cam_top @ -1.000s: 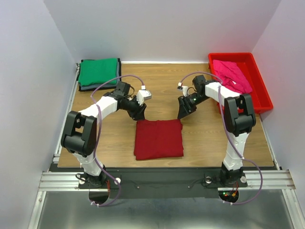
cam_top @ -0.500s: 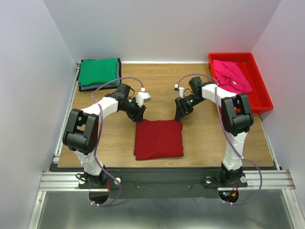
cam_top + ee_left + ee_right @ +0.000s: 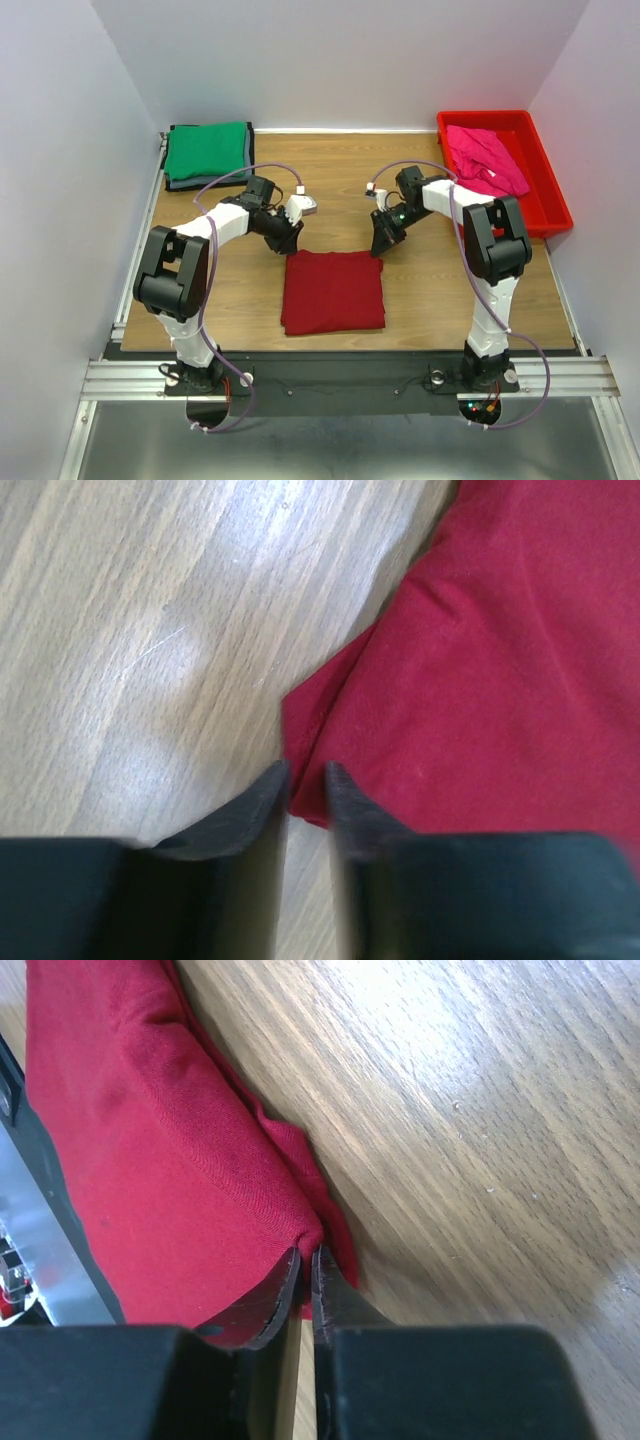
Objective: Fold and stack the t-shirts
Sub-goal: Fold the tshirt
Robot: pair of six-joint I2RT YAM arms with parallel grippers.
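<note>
The table (image 3: 430, 290) carries everything, and the folding is done at its middle, within easy reach of both arms. At the far right corner the red tray (image 3: 553, 200) serves as the supply bin, and the pink t-shirt (image 3: 485, 155) lies crumpled in it, not yet folded. The maroon t-shirt (image 3: 333, 291) lies towards the near edge, between the arms, folded to a neat rectangle; I judge it about ready for the stack. That stack sits at the far left corner, clear of the folding area: the green t-shirt (image 3: 207, 149) lies flat on the grey t-shirt (image 3: 178, 183). The left end effector (image 3: 284, 241) is low at the maroon shirt's far left corner, fingers a narrow slit apart over the cloth edge; whether they nip it I cannot tell. The right end effector (image 3: 380, 243), at the far right corner, looks clenched on the fold's tip, a matched hold that would keep the rectangle square when lifted.
</note>
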